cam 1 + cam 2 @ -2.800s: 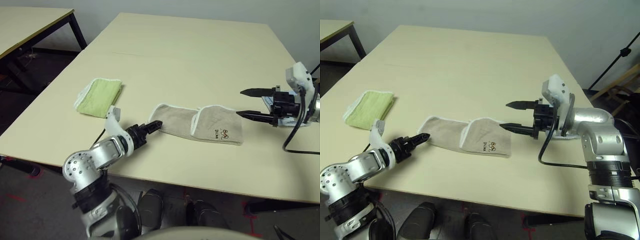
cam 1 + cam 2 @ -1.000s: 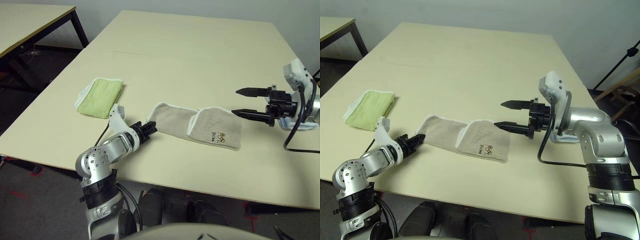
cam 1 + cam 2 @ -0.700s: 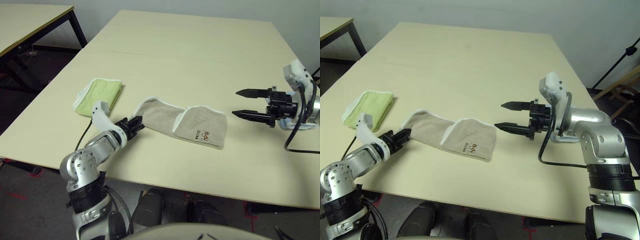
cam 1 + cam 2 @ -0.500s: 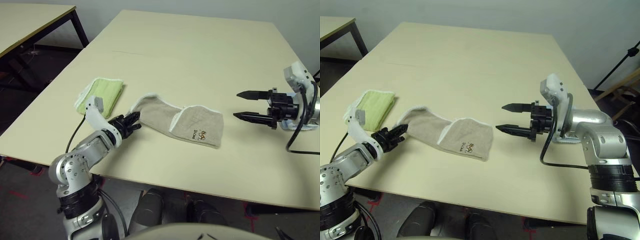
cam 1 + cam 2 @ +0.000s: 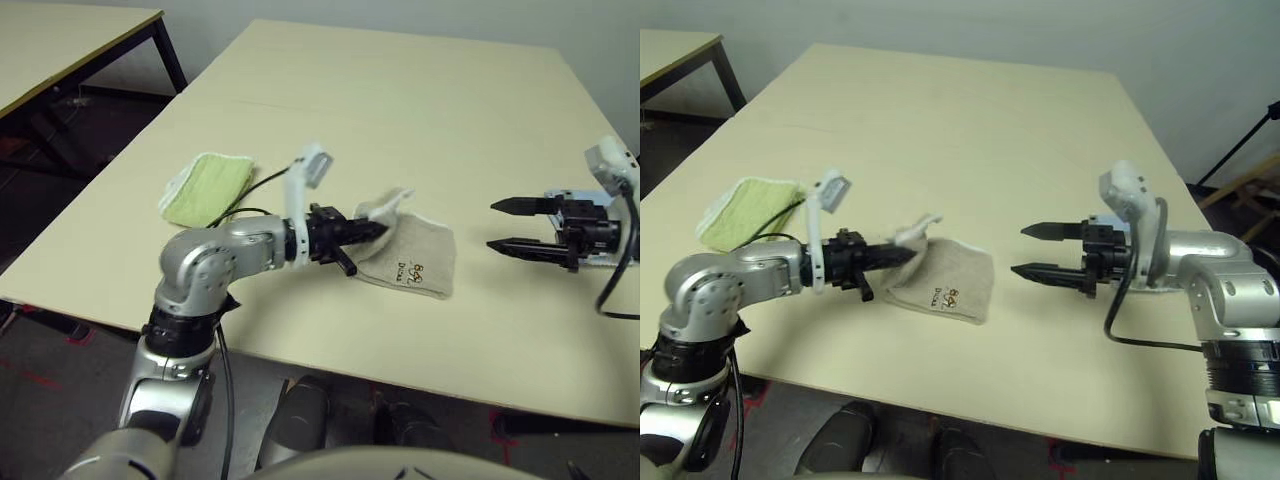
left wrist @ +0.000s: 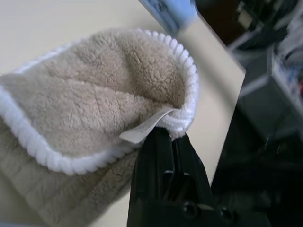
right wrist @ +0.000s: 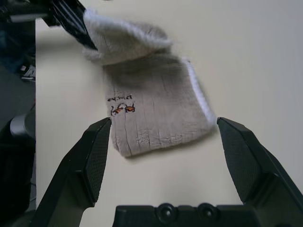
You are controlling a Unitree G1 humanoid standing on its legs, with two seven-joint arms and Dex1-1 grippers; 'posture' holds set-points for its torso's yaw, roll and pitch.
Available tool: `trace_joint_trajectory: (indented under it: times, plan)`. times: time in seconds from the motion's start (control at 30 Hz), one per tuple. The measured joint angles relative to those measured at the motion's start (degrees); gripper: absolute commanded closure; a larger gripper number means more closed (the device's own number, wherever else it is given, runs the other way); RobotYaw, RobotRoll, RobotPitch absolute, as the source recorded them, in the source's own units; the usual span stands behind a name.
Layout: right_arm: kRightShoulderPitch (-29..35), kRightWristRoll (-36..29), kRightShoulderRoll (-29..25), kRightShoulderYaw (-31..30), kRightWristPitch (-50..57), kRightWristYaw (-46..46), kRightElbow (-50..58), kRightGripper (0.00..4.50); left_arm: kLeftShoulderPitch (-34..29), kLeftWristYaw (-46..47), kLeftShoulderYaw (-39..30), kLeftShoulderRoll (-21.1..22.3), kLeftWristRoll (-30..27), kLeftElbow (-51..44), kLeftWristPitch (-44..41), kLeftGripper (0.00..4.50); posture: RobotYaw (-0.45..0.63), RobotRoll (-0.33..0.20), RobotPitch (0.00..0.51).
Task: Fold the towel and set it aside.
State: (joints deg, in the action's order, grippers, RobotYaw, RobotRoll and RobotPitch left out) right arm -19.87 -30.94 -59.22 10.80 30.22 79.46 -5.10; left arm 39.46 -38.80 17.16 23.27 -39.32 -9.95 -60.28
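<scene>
Left eye view: three cloths lie on one table (image 5: 420,90). The beige towel (image 5: 415,260) lies near the centre. The left tool (image 5: 372,230), clamped tight, lifts its white-corded corner. One folded lime-green towel (image 5: 208,187) sits at nine o'clock from the beige one. One light blue cloth (image 5: 578,198) sits at three o'clock, behind the right tool (image 5: 507,225), whose fingers gape wide, holding nothing.
</scene>
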Motion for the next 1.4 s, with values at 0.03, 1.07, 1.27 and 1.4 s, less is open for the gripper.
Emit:
trace_joint_trajectory:
  times: [0.03,1.07,1.27,1.4]
  plan:
    - [0.11,-0.08,-0.19,0.36,0.12,-0.01,0.04,0.00,0.73,-1.22,1.11,-0.26,1.07,1.16,1.33,4.48,0.13,0.000,0.131]
    - [-4.77,-0.41,4.70,-4.75,4.34,-4.51,4.54,0.00,4.24,-14.97,-2.73,5.23,8.55,1.39,7.31,0.03,0.18,0.000,0.129]
    - [-7.72,-0.26,9.43,-8.72,5.14,-6.84,8.45,0.00,-2.41,-15.00,-7.58,11.89,8.03,-0.33,6.96,0.03,0.19,0.000,0.127]
    - [-9.51,2.54,13.39,-13.33,3.30,-8.92,10.74,0.00,-7.34,-16.10,-10.65,13.35,7.33,-1.47,9.93,0.03,0.20,0.000,0.124]
